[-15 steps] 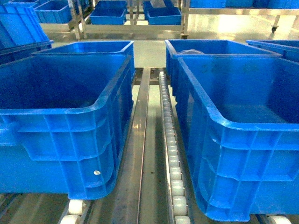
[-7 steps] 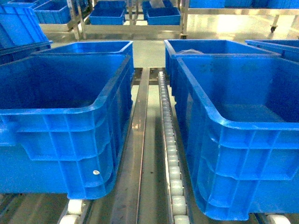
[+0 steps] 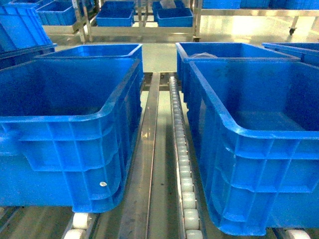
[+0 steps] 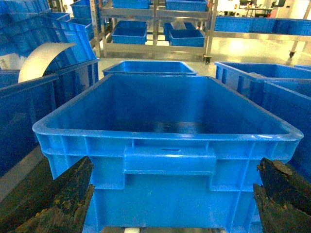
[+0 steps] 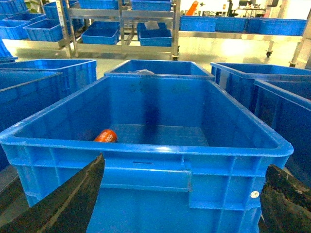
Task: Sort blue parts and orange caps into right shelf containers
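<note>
Orange cap (image 5: 105,136) in right crate (image 5: 146,148): likely light, rigid, slick, best pinched across sides; both end effectors wide open, empty.

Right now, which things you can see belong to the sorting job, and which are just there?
For the job:
- right crate, open-topped
- orange cap, lying inside that crate
- left fingers and right fingers, both spread apart, holding nothing

Just there:
- left crate
- roller track between the two crates
- far shelving with smaller bins
</note>
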You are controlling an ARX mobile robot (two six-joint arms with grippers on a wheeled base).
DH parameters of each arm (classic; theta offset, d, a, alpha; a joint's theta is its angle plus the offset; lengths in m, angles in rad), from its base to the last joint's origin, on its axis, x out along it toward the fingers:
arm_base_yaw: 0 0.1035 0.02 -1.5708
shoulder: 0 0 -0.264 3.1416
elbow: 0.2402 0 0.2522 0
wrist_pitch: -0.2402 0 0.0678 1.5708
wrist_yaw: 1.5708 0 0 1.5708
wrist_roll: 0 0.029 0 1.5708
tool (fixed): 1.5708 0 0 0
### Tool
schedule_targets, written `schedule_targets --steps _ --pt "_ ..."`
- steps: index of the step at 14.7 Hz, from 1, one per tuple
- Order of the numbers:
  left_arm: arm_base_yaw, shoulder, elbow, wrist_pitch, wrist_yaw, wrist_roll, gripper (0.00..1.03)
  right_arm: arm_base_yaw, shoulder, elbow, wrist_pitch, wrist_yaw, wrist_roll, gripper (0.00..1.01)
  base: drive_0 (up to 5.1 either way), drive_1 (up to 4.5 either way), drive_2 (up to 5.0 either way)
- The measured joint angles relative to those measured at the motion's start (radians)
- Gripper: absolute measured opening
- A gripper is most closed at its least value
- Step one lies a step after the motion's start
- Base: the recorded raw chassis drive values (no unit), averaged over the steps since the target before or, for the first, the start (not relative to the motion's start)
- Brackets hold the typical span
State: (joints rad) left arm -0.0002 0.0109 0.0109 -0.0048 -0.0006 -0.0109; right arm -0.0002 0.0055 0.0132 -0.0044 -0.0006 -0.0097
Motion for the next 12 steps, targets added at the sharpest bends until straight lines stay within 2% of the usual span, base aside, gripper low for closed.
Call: schedule_targets --steps 12 --pt "0.0 0.0 0.0 0.0 0.0 0.0 0.98 0.0 0.0 0.0 0.0 0.0 0.0 0.98 0.0 0.0 0.0"
